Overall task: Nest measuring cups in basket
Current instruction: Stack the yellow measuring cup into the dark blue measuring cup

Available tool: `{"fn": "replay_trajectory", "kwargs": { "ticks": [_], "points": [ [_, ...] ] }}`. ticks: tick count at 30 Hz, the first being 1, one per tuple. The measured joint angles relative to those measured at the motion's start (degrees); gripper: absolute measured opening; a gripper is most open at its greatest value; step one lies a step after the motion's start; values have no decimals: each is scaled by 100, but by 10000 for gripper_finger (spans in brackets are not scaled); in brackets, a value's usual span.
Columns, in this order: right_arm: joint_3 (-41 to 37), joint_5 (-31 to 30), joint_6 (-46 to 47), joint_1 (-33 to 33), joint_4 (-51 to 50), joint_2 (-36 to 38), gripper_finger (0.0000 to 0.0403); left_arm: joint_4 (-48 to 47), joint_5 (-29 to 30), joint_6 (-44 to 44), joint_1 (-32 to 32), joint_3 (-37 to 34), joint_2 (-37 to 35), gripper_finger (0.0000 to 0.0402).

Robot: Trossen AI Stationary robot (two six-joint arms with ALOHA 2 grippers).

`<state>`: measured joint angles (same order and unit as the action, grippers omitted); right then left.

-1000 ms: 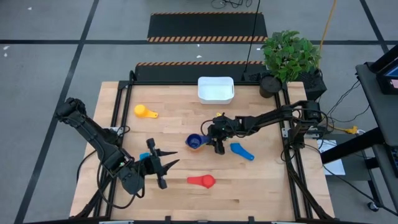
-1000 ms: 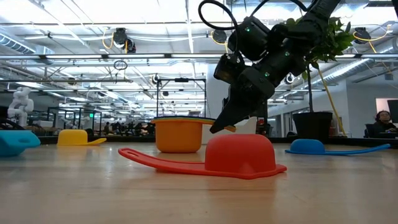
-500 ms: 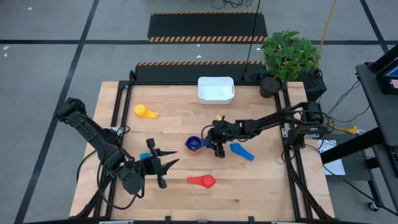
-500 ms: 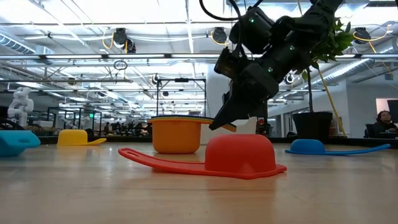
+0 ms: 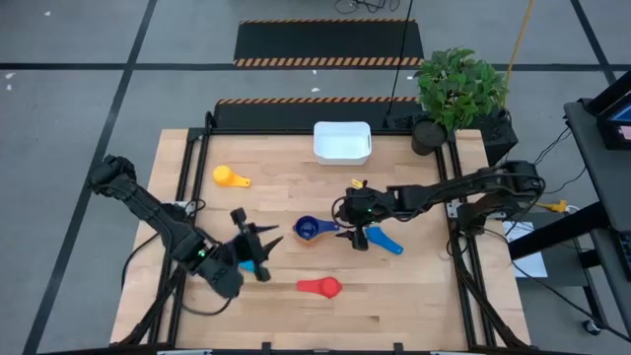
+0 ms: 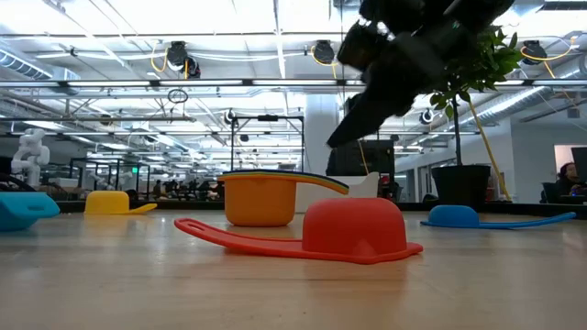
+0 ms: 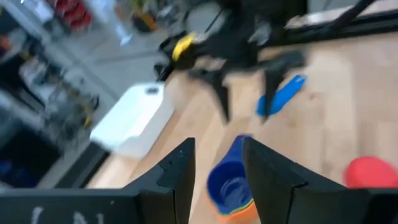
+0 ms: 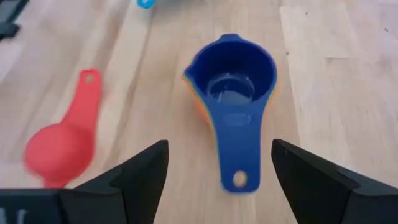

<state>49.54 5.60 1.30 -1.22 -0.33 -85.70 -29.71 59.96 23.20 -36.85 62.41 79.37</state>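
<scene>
A nested stack of cups (image 5: 309, 229), dark blue on top and orange outermost (image 6: 261, 203), stands upright mid-table, its handle (image 8: 235, 158) pointing toward the right edge. My right gripper (image 5: 348, 225) hangs open above that handle (image 6: 356, 128), clear of it. My left gripper (image 5: 258, 240) is open near the table's near-left part, with the stack (image 7: 229, 186) ahead of its fingers. A light blue cup (image 5: 253, 264) lies by it. The red cup (image 5: 321, 286), the blue cup (image 5: 383, 240) and the yellow cup (image 5: 230, 177) rest mouth down. The white basket (image 5: 342, 141) sits at the far edge.
A black pot with a green plant (image 5: 455, 87) stands at the far right corner, beside the basket. Dark frame rails (image 5: 187, 173) run along the table's left and right sides. Bare wood lies between the stack and the basket. A person (image 6: 561, 176) sits far off in the room.
My right gripper has risen from the stack's handle and drawn a little toward the right edge; the stack stays where it was. My left gripper has moved toward the far edge and the stack, turning toward it.
</scene>
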Motion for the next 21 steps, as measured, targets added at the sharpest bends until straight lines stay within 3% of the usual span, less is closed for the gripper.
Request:
{"fn": "replay_trajectory", "kwargs": {
  "ticks": [10,15,21],
  "points": [
    [-1,-311,280,-273,-530,977,279,-1485,-983,1700,1273,0,53,136],
    [-3,-714,571,-514,-1019,1247,279,-1640,-1471,1959,1849,1,160,136],
    [-3,-745,827,-761,-1477,1297,279,-1841,-1706,2073,2351,-4,390,136]
  ]
}}
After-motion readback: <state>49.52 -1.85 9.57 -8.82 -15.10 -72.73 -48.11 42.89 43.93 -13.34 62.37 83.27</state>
